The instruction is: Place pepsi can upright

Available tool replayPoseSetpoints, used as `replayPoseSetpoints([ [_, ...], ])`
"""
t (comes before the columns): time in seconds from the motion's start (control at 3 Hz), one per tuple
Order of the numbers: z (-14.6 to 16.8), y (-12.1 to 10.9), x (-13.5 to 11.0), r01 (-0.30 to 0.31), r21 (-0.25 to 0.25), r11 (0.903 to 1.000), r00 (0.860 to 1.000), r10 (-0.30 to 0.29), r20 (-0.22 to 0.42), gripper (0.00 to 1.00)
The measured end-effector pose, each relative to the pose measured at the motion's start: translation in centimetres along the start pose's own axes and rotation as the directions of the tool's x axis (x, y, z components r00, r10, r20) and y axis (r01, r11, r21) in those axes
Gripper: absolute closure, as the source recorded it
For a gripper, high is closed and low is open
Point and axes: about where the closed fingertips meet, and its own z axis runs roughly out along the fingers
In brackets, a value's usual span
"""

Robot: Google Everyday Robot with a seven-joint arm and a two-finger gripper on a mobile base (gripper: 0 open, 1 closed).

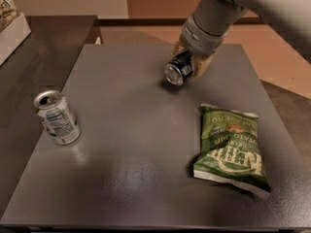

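Note:
The pepsi can (177, 68) is dark blue with a silver end facing me. It is tilted on its side near the far middle of the grey table (136, 144), seemingly just off the surface. My gripper (188, 62) reaches down from the upper right, and its tan fingers (202, 64) are closed around the can's body.
A silver-white can with a nutrition label (57, 117) stands upright at the table's left edge. A green chip bag (233, 149) lies flat at the right front. A darker counter (43, 47) adjoins on the left, with a white box (10, 30) at the far left.

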Motion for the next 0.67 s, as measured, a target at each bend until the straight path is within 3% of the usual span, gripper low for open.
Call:
replayPoseSetpoints([
  [0.33,-1.1,-0.9,-1.3,0.124,0.128,0.9841,0.992,-0.121,-0.031,1.0],
  [0.67,-1.7,-1.9,-2.4,0.234,0.231,0.9444,0.972,-0.221,-0.081,1.0],
])
